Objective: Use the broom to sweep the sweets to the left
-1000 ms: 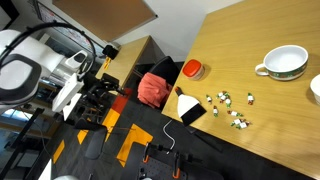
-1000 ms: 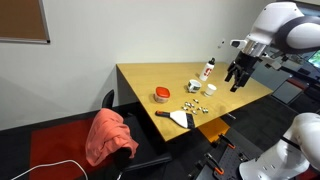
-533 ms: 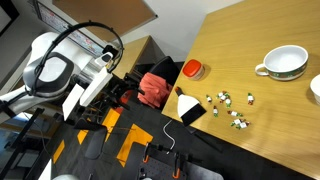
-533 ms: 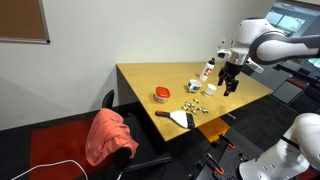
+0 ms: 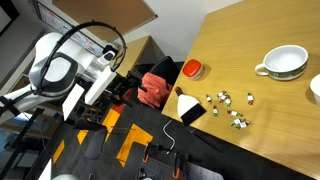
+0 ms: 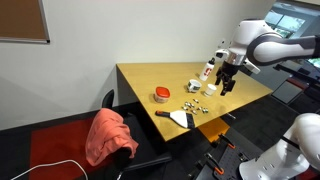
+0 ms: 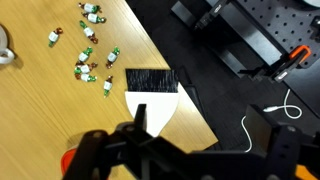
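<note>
The broom point(image 7: 153, 97) lies flat near the table's edge, its white fan head ending in a black bristle band that faces the sweets point(image 7: 90, 58). It shows in both exterior views point(image 5: 190, 109) point(image 6: 181, 119). The sweets are scattered on the wood just beyond the bristles point(image 5: 229, 106) point(image 6: 197, 106). My gripper point(image 7: 204, 122) is open and empty and hangs above the table, touching nothing. One finger shows over the broom's white head and the other over the dark floor. In an exterior view the gripper point(image 6: 228, 82) hovers above the table's far end.
A small red round container point(image 5: 192, 69) stands on the table near the broom. A red cloth point(image 6: 110, 136) lies on the chair beside the table. A white bowl point(image 5: 283, 63) and a bottle point(image 6: 209, 70) stand beyond the sweets. The table edge point(image 7: 190, 95) runs close to the broom.
The arm has shifted a little sideways over the table and my gripper has come lower and closer to the sweets. The broom and the sweets have not moved.
</note>
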